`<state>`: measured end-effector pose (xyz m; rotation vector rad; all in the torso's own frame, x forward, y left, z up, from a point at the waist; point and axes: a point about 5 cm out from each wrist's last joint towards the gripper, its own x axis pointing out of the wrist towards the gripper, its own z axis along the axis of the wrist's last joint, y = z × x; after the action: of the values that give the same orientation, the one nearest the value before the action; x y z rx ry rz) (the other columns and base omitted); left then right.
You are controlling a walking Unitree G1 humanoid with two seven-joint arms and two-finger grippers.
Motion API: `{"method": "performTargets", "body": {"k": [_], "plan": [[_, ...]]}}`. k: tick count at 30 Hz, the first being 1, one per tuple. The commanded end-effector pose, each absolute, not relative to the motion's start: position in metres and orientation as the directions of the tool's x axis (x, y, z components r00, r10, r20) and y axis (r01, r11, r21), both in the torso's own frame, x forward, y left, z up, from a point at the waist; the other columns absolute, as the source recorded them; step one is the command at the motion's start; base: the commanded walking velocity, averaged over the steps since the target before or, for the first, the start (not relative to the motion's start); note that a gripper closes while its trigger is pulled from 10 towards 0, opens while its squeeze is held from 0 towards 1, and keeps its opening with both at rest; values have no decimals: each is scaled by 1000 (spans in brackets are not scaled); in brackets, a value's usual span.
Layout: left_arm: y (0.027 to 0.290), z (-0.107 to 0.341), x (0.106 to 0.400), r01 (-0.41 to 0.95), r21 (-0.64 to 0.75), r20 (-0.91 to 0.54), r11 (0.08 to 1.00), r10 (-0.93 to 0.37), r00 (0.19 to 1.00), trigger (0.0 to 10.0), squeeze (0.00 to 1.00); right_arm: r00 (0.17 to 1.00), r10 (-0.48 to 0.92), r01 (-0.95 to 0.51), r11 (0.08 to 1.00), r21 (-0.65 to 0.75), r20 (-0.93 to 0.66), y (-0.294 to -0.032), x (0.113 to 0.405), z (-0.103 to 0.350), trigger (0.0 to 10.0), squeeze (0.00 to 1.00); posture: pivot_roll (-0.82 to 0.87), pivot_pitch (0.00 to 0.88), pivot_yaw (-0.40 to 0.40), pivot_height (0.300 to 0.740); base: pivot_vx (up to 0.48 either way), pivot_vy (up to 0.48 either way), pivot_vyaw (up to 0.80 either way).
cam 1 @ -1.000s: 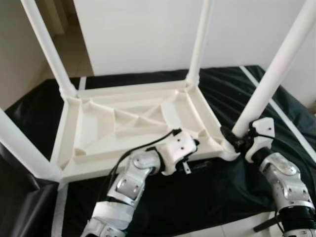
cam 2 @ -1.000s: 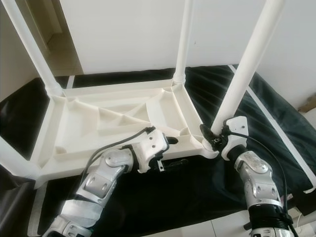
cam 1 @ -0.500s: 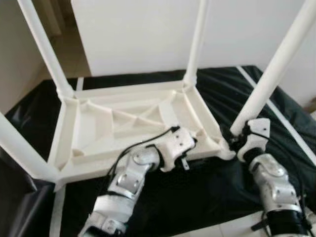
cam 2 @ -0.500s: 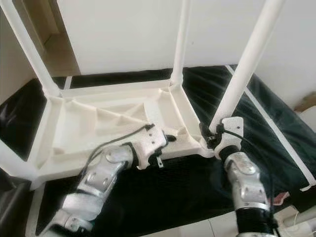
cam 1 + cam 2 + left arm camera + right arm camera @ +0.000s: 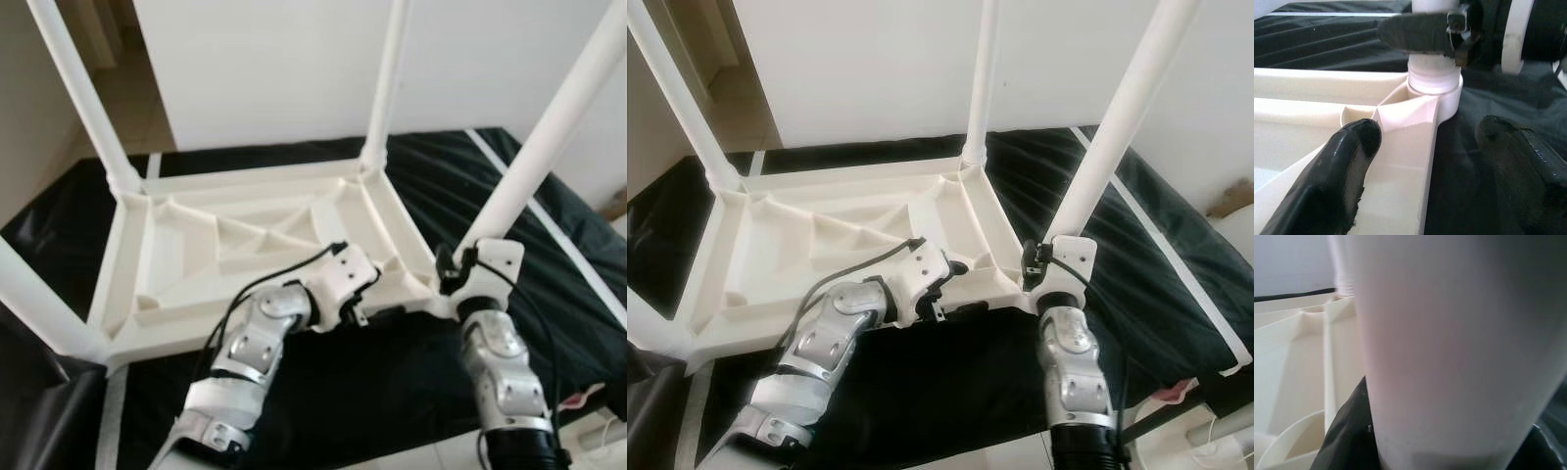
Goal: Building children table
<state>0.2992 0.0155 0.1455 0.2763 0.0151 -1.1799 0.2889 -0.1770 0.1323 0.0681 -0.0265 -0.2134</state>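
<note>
A white plastic children's table (image 5: 127, 257) lies upside down on a black sheet, its legs pointing up. My left gripper (image 5: 382, 296) is at the front rim close to the near right corner. It is open, with one finger (image 5: 1349, 164) inside the rim and the other finger (image 5: 1520, 156) outside over the sheet. My right gripper (image 5: 449, 272) is shut on the near right leg (image 5: 549, 127) just above its socket. In the right wrist view that leg (image 5: 1449, 333) stands very close between the dark fingers.
The black sheet (image 5: 392, 382) has white tape strips (image 5: 549, 230) and covers the work table under the children's table. Three other legs rise at the far left (image 5: 83, 98), far right (image 5: 387, 78) and near left (image 5: 39, 299). A white wall stands behind, with pale floor at the front edge.
The head view has shifted a little. My right forearm has swung in under the near right leg while its gripper stays on it. My left gripper has edged closer over the front rim.
</note>
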Motion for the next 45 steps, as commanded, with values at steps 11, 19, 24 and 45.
{"method": "performTargets", "body": {"k": [11, 19, 24, 45], "plan": [[10, 157, 303, 843, 264, -69, 469, -862, 502, 10000, 0, 961, -261, 273, 944, 186, -87, -150, 280, 120, 10000, 0, -80, 0, -15, 740, 0, 0, 0], [8, 163, 304, 816, 302, -32, 492, -851, 525, 10000, 0, 969, -242, 248, 952, 180, -57, -150, 280, 124, 10000, 1000, -84, 0, -10, 740, 0, 0, 0], [7, 169, 304, 804, 315, -13, 504, -845, 534, 10000, 0, 974, -227, 221, 956, 193, 7, -153, 277, 135, 10000, 1000, -83, 0, -10, 740, 0, 0, 0], [41, 151, 277, 913, 336, -123, 230, -951, 284, 10000, 0, 971, 231, -235, 969, -77, -54, -211, 285, 124, 10000, 0, -68, 0, 18, 740, 0, 0, 0]]}}
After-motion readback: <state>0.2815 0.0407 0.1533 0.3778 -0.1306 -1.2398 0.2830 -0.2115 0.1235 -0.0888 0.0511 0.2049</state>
